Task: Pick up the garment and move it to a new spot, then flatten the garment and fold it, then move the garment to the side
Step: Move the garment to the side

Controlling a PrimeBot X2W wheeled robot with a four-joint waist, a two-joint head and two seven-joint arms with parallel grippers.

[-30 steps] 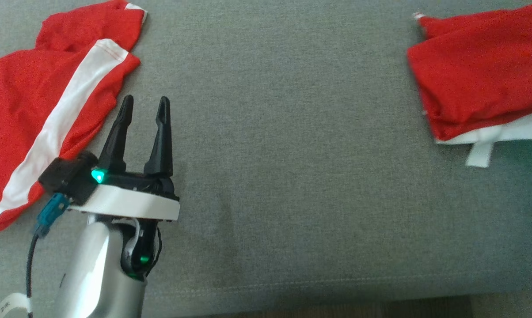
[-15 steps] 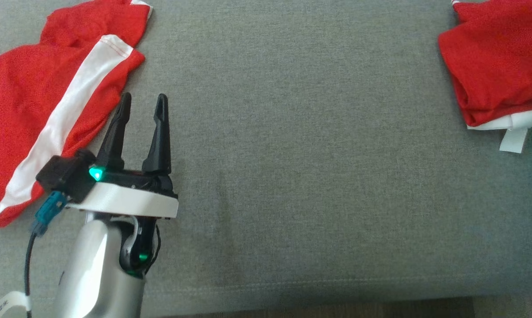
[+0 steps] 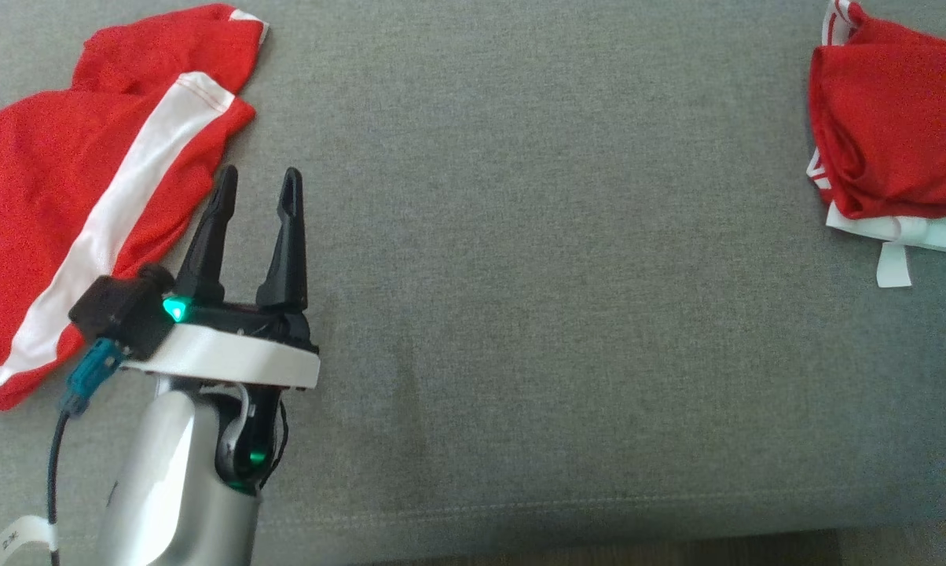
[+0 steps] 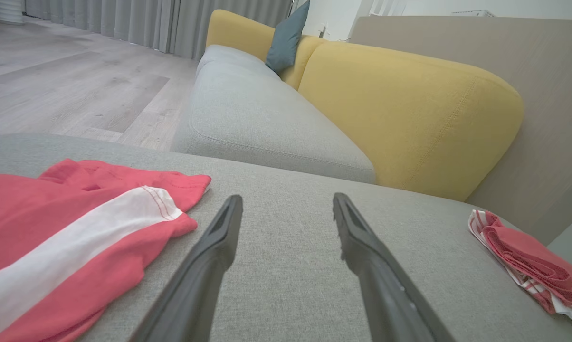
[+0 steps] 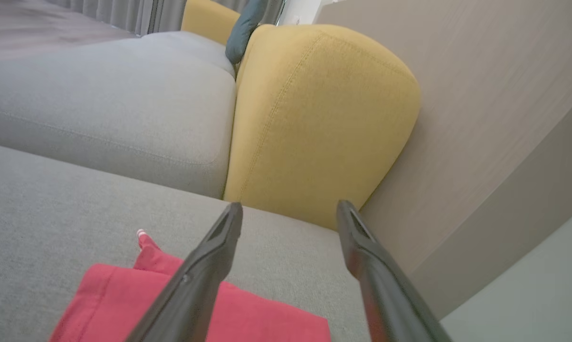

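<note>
The folded red garment [image 3: 889,134], with white trim under it, lies at the far right of the grey cushion [image 3: 536,236]. In the left wrist view the same garment [image 4: 528,251] is at the right edge. My right gripper [image 5: 290,209] is open just above the garment [image 5: 105,304], with nothing between its fingers. My left gripper [image 3: 257,185] is open and empty over bare cushion at the lower left; the left wrist view shows its fingers spread [image 4: 286,204].
A second red garment with a white stripe [image 3: 64,196] lies spread out at the left, right beside my left gripper. A yellow backrest [image 5: 314,118] and a wood-panel wall [image 5: 481,95] stand beyond the cushion. The cushion's front edge [image 3: 520,511] runs along the bottom.
The folded garment has moved to the right along the cushion and now sits more bunched at the far right. My left arm has stayed where it was.
</note>
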